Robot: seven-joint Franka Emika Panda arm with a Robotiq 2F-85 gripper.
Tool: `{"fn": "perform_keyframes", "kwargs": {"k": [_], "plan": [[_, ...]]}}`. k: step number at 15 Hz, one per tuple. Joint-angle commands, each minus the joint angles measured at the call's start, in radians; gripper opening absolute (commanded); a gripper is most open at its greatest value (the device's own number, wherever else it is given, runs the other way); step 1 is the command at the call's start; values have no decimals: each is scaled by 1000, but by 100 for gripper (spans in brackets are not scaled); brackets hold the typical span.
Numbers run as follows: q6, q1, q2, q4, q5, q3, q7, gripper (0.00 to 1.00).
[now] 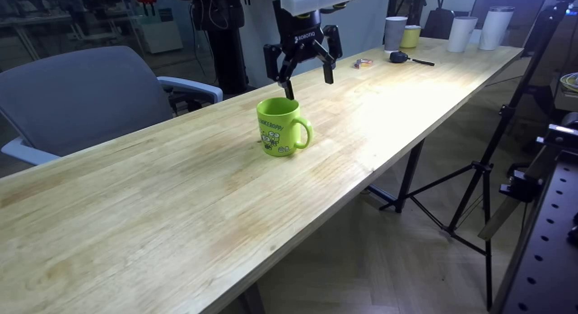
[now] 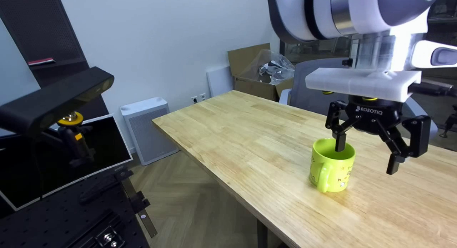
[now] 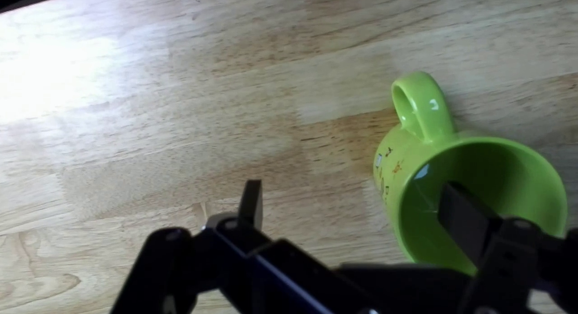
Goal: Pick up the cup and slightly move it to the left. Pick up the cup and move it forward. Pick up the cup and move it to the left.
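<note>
The lime-green cup (image 1: 279, 133) stands upright on the wooden table, with printed drawings on its side. Its loop handle (image 3: 422, 104) points to the top of the wrist view. My gripper (image 2: 366, 158) stands open, tilted, right at the cup's mouth. One finger (image 3: 465, 219) overlaps the mouth of the cup in the wrist view; whether its tip is inside or just above the rim I cannot tell. Outside the cup, over bare wood, hangs the opposite finger (image 2: 392, 166). Nothing is gripped between them, though the cup's near wall lies in the gap as seen from the wrist.
At the table's far end are white cups (image 1: 462, 34), a grey tumbler (image 1: 395, 34), a smaller yellow-green cup (image 1: 410, 37) and a dark handled object (image 1: 399, 57). A chair (image 1: 86, 97) is against one long edge; a tripod (image 1: 492, 138) stands beyond the opposite edge.
</note>
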Motion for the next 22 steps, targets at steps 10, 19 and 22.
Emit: {"fn": "perform_keyframes", "kwargs": {"k": [10, 19, 22], "plan": [[126, 8, 88, -23, 25, -6, 20, 45], [116, 9, 91, -19, 21, -19, 22, 1], [109, 10, 85, -14, 20, -24, 24, 3]]}}
